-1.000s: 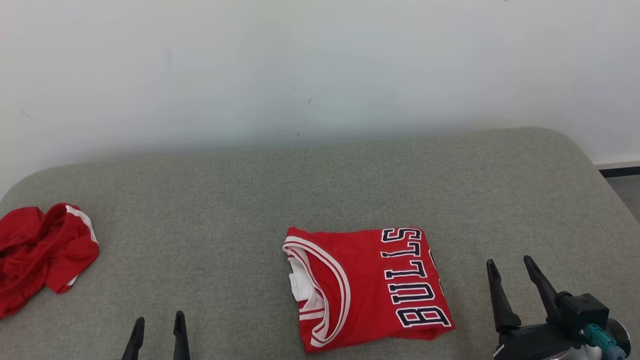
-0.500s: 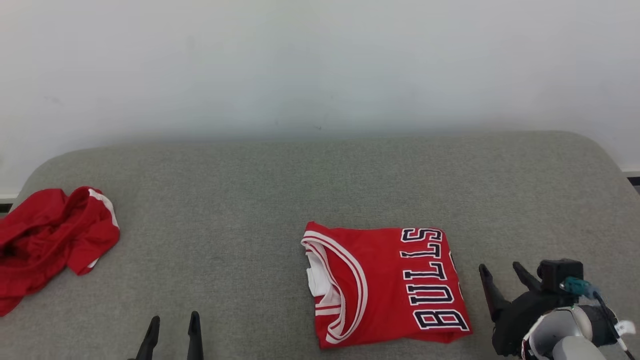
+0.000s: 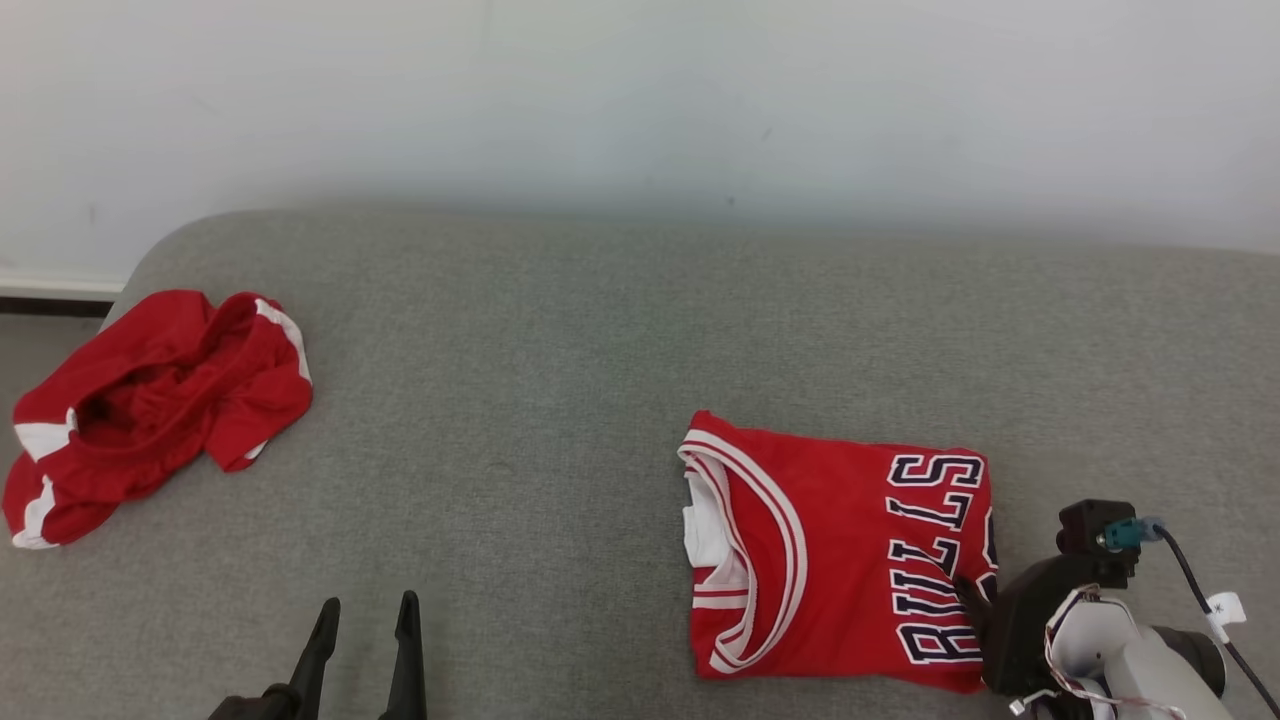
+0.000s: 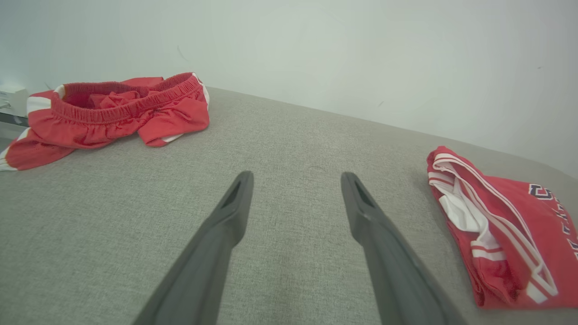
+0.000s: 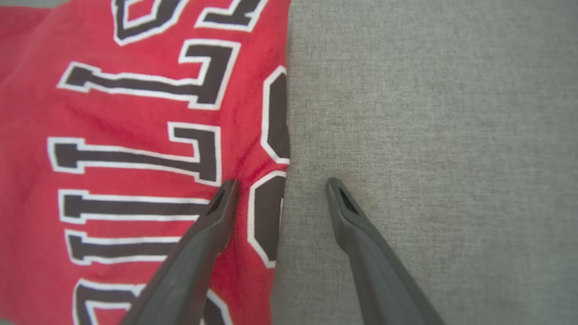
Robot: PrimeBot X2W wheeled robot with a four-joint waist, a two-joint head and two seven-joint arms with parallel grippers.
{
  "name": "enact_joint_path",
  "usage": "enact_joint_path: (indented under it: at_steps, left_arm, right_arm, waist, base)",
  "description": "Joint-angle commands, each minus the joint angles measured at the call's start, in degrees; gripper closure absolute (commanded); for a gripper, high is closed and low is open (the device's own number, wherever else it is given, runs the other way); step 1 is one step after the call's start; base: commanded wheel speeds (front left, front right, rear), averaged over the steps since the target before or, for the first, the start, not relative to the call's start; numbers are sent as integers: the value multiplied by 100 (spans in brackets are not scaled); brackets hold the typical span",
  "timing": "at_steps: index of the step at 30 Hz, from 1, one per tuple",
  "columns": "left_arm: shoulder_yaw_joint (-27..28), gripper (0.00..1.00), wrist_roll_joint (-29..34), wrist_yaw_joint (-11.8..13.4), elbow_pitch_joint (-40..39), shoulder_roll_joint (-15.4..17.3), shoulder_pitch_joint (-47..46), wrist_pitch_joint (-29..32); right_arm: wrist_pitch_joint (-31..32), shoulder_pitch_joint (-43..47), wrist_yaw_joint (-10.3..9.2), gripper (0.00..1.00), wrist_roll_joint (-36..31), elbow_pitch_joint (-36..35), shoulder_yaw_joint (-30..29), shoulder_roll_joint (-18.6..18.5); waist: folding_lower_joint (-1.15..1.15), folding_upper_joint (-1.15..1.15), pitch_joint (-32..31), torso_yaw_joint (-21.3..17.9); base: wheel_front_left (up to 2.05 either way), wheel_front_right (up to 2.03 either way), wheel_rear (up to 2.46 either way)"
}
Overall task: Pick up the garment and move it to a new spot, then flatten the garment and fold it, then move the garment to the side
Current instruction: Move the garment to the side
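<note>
Head view: the left pincer (image 3: 368, 600) hangs low over a grey padded surface (image 3: 550, 350), its two dark fingers parted and holding nothing. The folded red jersey (image 3: 840, 560), white-trimmed collar turned towards this pincer and the dark "BULLS" lettering on its far half, lies well off to the pincer's right. A crumpled pair of red shorts (image 3: 150, 400) with white side panels sits ahead and to its left, near the surface's edge. The right pincer (image 3: 985, 595) is at the jersey's lettered edge, mostly hidden behind its own wrist housing. A pale wall (image 3: 640, 100) rises beyond both.

Left wrist view: the left pincer (image 4: 295, 176) is spread wide and empty, with bare grey padding (image 4: 293, 135) between and ahead of its fingers (image 4: 226, 225). The shorts (image 4: 113, 113) lie ahead to its left with the elastic waistband showing, and the jersey (image 4: 505, 225) lies to its right, collar end nearest. Neither touches the pincer.

Right wrist view: the right pincer (image 5: 281, 180) is released and straddles the jersey's (image 5: 135, 113) folded edge. One finger is over the red cloth beside a large dark numeral, the other over bare padding (image 5: 429, 135). Whether the tips touch the cloth or the padding I cannot tell. Nothing is gripped.
</note>
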Motion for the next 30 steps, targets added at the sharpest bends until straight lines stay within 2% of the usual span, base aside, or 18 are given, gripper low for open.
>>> enact_joint_path:
  at_steps: [1,7,8,9,10,20,21,30]
  left_arm:
    - [11,0,-7,-4,28,2,-117,2]
    - [25,0,-21,-41,72,1,-224,3]
    - [23,0,-26,-43,78,0,-231,2]
    - [13,0,-30,-35,87,0,-245,3]
    - [9,0,-35,-38,90,1,-261,2]
    - [-16,0,-103,-56,-26,0,-385,2]
    - [-16,0,-103,-56,-26,0,-385,2]
    - [113,0,-85,-100,-307,1,-580,3]
  right_arm:
    - [147,-91,-14,0,10,130,-5,96]
    - [636,-168,11,0,118,412,220,252]
    - [706,-184,19,47,142,418,287,260]
    - [756,-195,19,70,155,412,356,252]
    - [783,-214,19,100,155,388,425,216]
    - [841,-729,-20,100,12,-103,1276,-657]
    - [841,-729,-20,100,12,-103,1276,-657]
    - [746,-1557,-16,100,-38,-567,2202,-1496]
  waist:
    - [-1,0,187,205]
    - [-1,0,278,273]
    - [-1,0,288,272]
    - [-1,0,295,269]
    - [-1,0,301,260]
    - [-1,0,462,-39]
    - [-1,0,462,-39]
    - [-1,0,889,-739]
  base:
    - [0,0,0]
    - [0,0,0]
    - [0,0,0]
    - [0,0,0]
    - [0,0,0]
    - [0,0,0]
    - [0,0,0]
    - [0,0,0]
